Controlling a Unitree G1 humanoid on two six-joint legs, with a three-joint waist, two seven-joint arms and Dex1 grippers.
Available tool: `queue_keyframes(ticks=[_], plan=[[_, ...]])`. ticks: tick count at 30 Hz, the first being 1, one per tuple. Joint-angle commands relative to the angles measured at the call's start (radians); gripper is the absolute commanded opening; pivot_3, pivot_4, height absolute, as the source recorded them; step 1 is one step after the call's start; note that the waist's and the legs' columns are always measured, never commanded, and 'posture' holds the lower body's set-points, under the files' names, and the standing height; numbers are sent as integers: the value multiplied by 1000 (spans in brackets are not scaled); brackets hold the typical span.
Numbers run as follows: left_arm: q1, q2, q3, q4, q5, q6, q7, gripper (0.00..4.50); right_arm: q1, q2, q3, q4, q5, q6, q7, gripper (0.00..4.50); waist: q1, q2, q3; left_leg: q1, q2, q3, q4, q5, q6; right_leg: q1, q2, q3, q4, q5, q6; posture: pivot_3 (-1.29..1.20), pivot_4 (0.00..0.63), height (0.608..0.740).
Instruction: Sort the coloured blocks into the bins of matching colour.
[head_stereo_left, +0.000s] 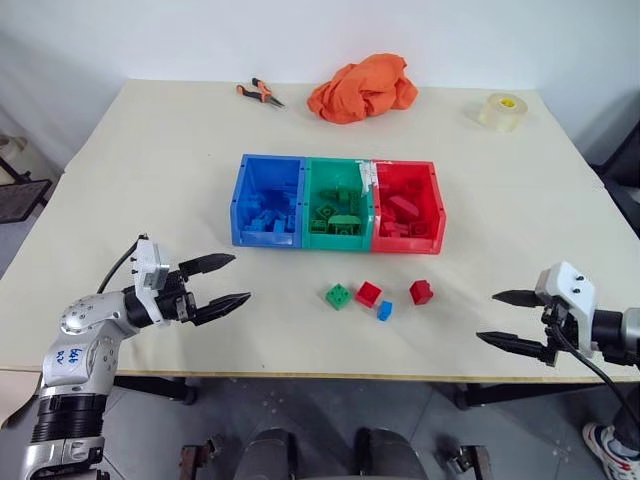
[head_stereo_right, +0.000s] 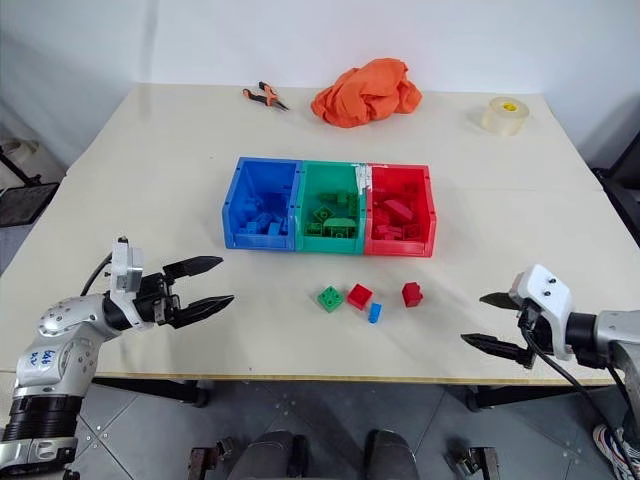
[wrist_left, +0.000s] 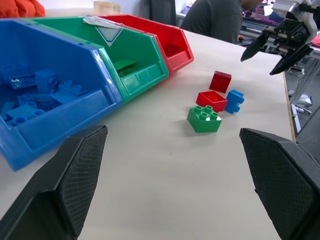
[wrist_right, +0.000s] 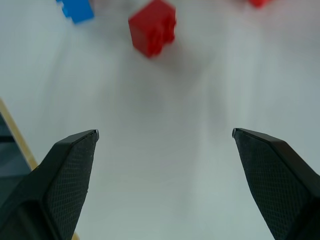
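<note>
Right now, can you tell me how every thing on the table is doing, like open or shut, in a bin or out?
Left gripper: open, empty.
Right gripper: open, empty.
Green block: loose on table, studs up.
Two red blocks: loose on table.
Blue block: loose on table.
Blue bin: holds blue bricks.
Green bin: holds green bricks.
Red bin: holds red bricks.
Orange cloth: crumpled.
Pliers: lying flat.
Tape roll: lying flat.
</note>
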Motion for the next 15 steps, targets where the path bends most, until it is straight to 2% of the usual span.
queue_keyframes(ticks=[1,9,15], plan=[[-17,0,4,-10,-2,-17,-8,4500,-68,34,49,-37,26,16,-33,4488,0,0,0,0,0,0,0,0,0,0,0,0,0,0,0,0,150,740],[25,-9,15,-81,-16,-5,22,4500,-257,144,264,91,-63,-21,-67,4488,0,0,0,-1,-1,-1,0,0,0,0,0,0,1,0,0,0,150,740],[73,-7,43,-140,-35,12,54,4500,-329,179,341,194,-119,-87,-58,4488,2,0,0,-2,-1,-3,1,0,0,0,0,0,1,0,0,0,150,740]])
